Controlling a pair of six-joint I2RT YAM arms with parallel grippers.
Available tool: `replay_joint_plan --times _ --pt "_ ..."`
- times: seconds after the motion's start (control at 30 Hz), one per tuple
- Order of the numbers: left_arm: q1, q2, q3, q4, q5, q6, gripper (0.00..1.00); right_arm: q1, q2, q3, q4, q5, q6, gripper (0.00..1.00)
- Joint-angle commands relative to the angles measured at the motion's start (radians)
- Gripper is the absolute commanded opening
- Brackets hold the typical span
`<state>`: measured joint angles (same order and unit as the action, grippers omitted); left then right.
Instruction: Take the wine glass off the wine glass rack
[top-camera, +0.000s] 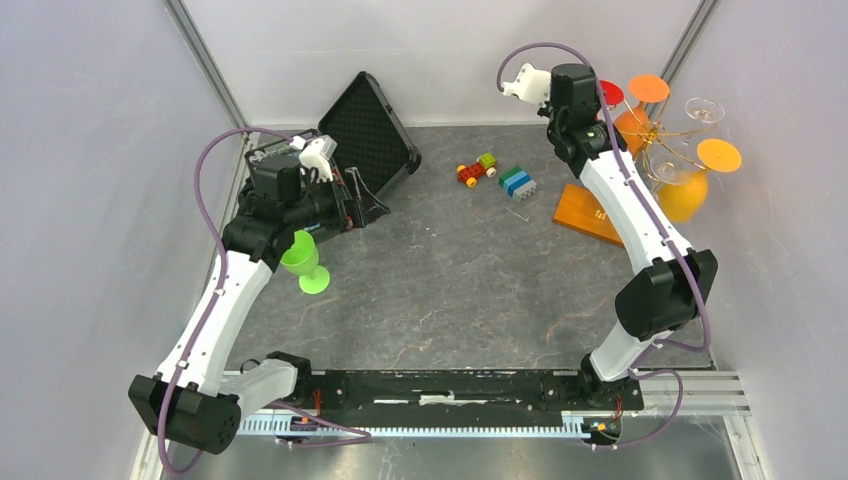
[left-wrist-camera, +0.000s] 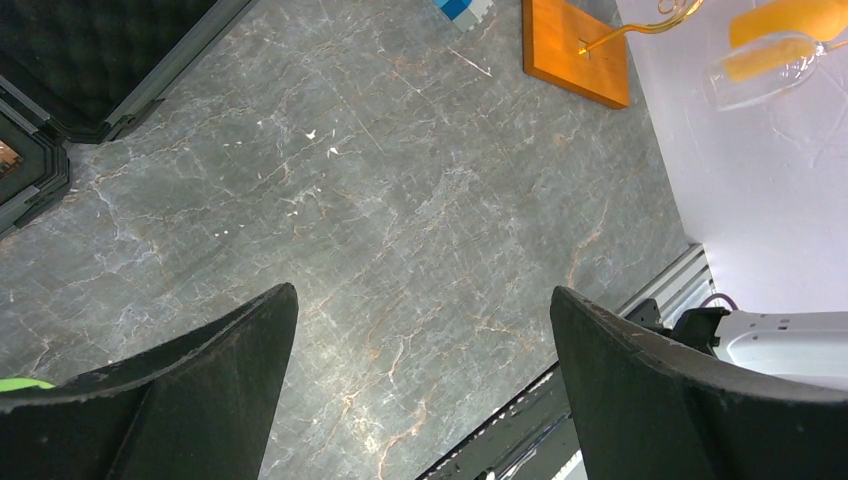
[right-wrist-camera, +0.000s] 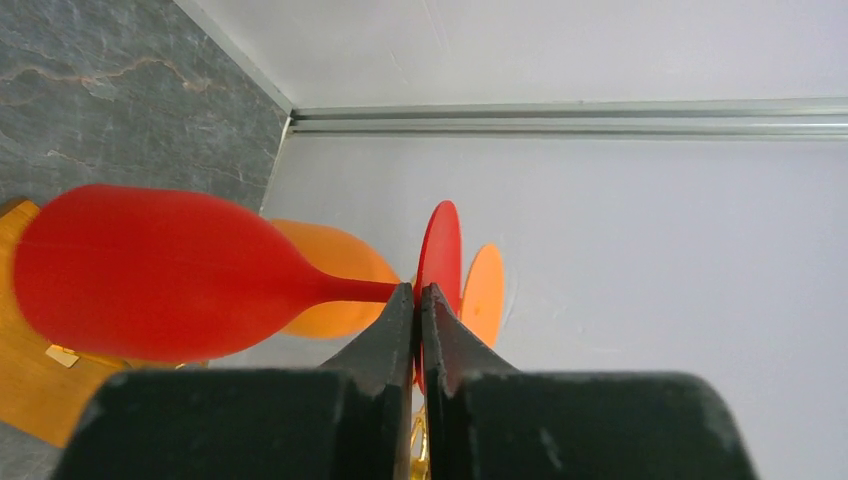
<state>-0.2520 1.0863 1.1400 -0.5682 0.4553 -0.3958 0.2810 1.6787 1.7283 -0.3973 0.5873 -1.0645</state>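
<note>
The wine glass rack is a gold wire tree (top-camera: 662, 135) on an orange-brown wooden base (top-camera: 588, 214) at the back right. Orange wine glasses (top-camera: 686, 193) and a clear one (top-camera: 704, 109) hang on it. My right gripper (right-wrist-camera: 420, 290) is shut on the round foot of a red wine glass (right-wrist-camera: 150, 272), whose bowl lies out to the left in the right wrist view. In the top view that gripper (top-camera: 597, 105) is beside the rack's top with the red glass (top-camera: 611, 92). My left gripper (left-wrist-camera: 422, 291) is open and empty over the table.
A green wine glass (top-camera: 305, 262) stands on the table beside my left gripper (top-camera: 300, 232). An open black hinged case (top-camera: 365, 135) is at the back left. Toy bricks (top-camera: 516, 182) and a small toy car (top-camera: 477, 169) lie mid-back. The side wall is close behind the rack.
</note>
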Motion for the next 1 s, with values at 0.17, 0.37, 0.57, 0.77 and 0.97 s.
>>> replay_joint_plan --times 0.17,0.37,0.57,0.77,0.97 --pt "0.003 -0.011 0.007 0.032 -0.001 0.054 1.00 0.049 -0.042 -0.003 0.047 0.071 -0.026 0.00" --pt "0.003 -0.017 0.005 0.025 -0.013 0.063 1.00 0.050 -0.028 0.001 0.136 0.181 -0.077 0.00" --pt "0.004 -0.010 0.004 0.025 -0.007 0.062 1.00 0.039 -0.012 0.010 0.260 0.221 -0.100 0.00" --pt "0.005 -0.012 0.006 0.021 -0.012 0.067 1.00 0.017 0.018 -0.001 0.303 0.242 -0.120 0.00" --pt "0.005 -0.013 0.009 0.018 -0.013 0.072 1.00 0.004 0.023 -0.004 0.305 0.267 -0.099 0.00"
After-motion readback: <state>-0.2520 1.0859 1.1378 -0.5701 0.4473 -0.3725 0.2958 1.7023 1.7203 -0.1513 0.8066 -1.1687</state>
